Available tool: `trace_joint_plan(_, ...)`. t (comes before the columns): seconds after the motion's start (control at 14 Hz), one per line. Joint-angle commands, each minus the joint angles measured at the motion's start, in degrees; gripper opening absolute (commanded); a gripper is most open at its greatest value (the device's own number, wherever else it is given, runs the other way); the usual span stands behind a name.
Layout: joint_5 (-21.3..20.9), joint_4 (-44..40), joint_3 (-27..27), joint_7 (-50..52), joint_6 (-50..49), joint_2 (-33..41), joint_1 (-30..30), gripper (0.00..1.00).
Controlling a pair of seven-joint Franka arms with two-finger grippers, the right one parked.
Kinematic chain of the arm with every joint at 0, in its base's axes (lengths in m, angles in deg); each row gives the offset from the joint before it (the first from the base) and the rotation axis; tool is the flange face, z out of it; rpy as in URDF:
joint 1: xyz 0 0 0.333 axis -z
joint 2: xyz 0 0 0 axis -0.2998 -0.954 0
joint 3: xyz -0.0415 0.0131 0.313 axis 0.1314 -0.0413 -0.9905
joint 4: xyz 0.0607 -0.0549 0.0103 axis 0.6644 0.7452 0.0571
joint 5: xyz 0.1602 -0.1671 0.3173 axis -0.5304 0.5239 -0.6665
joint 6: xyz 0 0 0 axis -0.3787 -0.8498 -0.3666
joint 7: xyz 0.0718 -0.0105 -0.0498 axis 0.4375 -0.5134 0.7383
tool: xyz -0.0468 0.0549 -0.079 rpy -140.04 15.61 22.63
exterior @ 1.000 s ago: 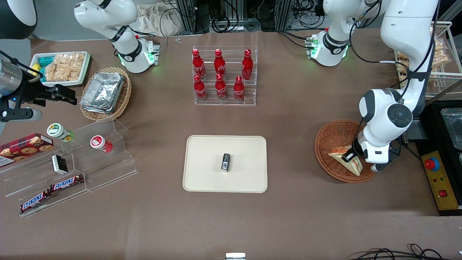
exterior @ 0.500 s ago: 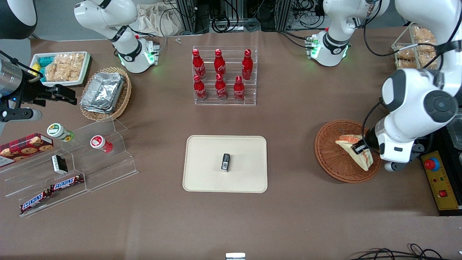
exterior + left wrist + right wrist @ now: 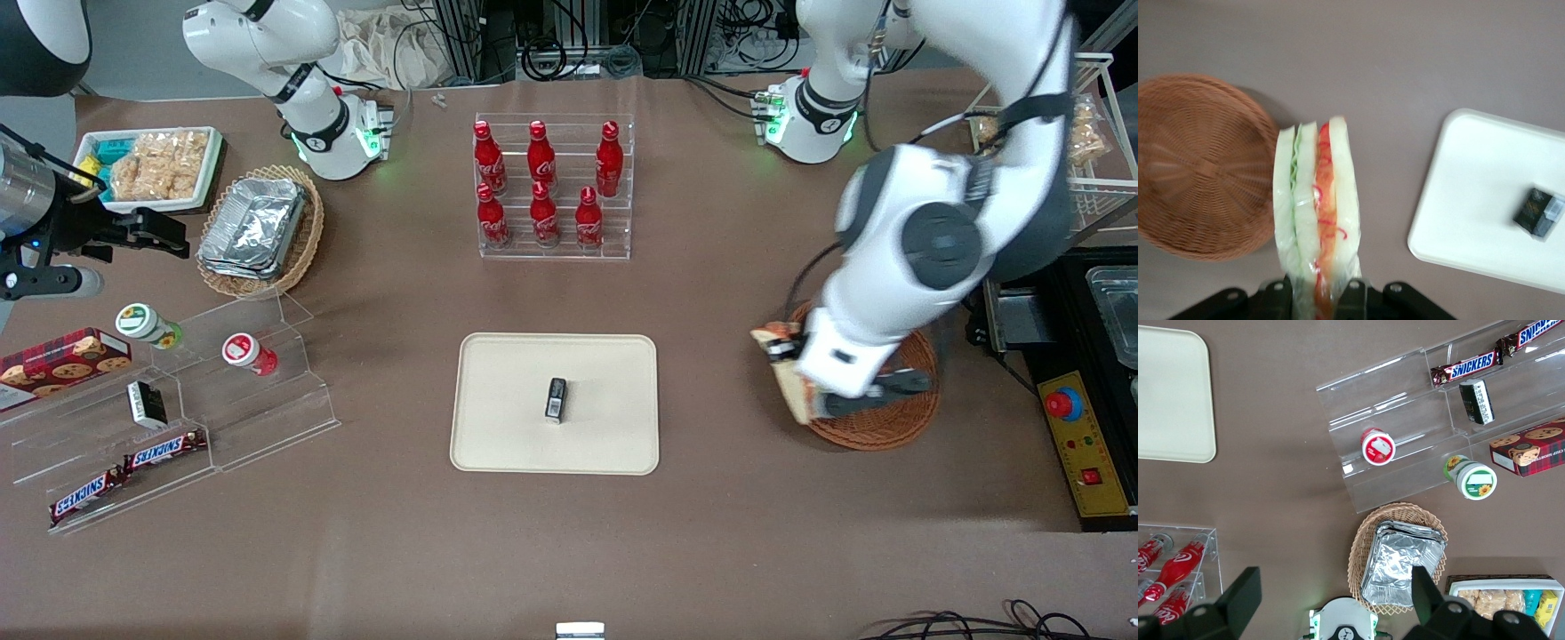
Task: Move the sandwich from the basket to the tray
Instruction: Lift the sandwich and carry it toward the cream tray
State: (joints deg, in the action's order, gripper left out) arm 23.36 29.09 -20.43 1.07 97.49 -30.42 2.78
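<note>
1. The claw (image 3: pixel 1317 293) grips the sandwich (image 3: pixel 1316 220), one finger pressed to each bread face. Both are in the air over the edge of the basket (image 3: pixel 898 418) that faces the tray (image 3: pixel 498 427).
2. In the wrist view the basket (image 3: pixel 1198 167) holds nothing, and the sandwich shows green and red-orange filling between pale bread slices.
3. The cream tray lies on the brown surface (image 3: pixel 711 533), well apart from the basket, and carries only a small dark packet (image 3: pixel 556 398) near its middle.
4. A clear stepped rack (image 3: pixel 556 244) farther from the front camera than the tray holds six red bottles (image 3: pixel 542 156) with white Coca-Cola script.
5. Toward the parked arm's end, a paler wicker basket (image 3: pixel 302 249) holds stacked foil containers (image 3: pixel 253 227).
6. Beside it, a white tray (image 3: pixel 213 142) holds snack packets.
7. A clear tiered stand (image 3: pixel 267 418) carries two bars marked "SNICKERS" (image 3: pixel 164 452), a small black packet (image 3: pixel 147 403), a red-capped cup (image 3: pixel 247 352) and a green cup (image 3: pixel 147 324) with a sunflower lid.
8. A red cookie box (image 3: pixel 62 356) lies at the stand's end.
</note>
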Motion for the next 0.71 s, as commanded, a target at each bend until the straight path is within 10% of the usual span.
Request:
trace_joint_plan(0.0,-0.8,-9.2,-0.7,2.1,-1.0,-9.3,4.6,0.00)
trace_joint_plan(0.64,-1.5,-14.1,1.0,1.7,14.5,-23.7,10.3,0.00)
